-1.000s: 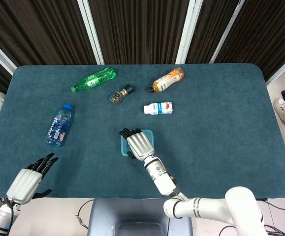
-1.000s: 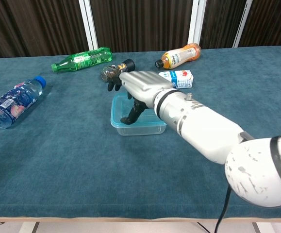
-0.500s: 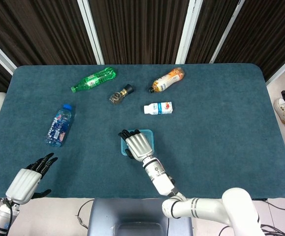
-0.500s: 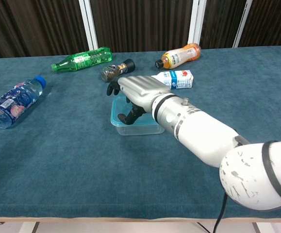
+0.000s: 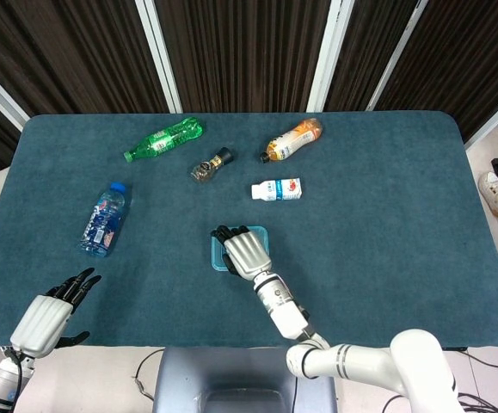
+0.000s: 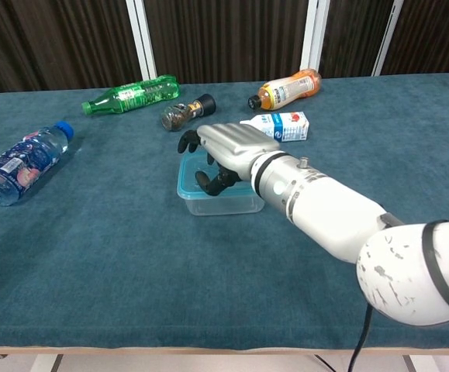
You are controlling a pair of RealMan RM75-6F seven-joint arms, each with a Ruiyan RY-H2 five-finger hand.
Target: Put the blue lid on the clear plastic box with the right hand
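The right hand (image 6: 228,151) is hanging over the box (image 6: 219,188), near the middle of the surface (image 5: 386,241). Its dark fingers (image 6: 208,181) are curling down toward the box. The lid (image 5: 217,255) is showing as a blue edge around the box, under the hand. I cannot tell if the hand is gripping the lid or just pressing on it, because the palm is hiding that spot.

The lid is looking like it is already sitting on the box, but I cannot tell if every corner is down flat.

Here is what could go wrong. If the hand is pushing harder on one side, the lid could be tipping up at the other side and popping off. If the fingers are hooking the rim when the hand lifts, the lid or the whole light box could be coming up with them. A hard push could also be sliding the box toward the milk carton (image 6: 277,125) at about 1 o'clock from it.

The left hand (image 5: 52,311) is resting far away at about 8 o'clock, with fingers apart and holding nothing.
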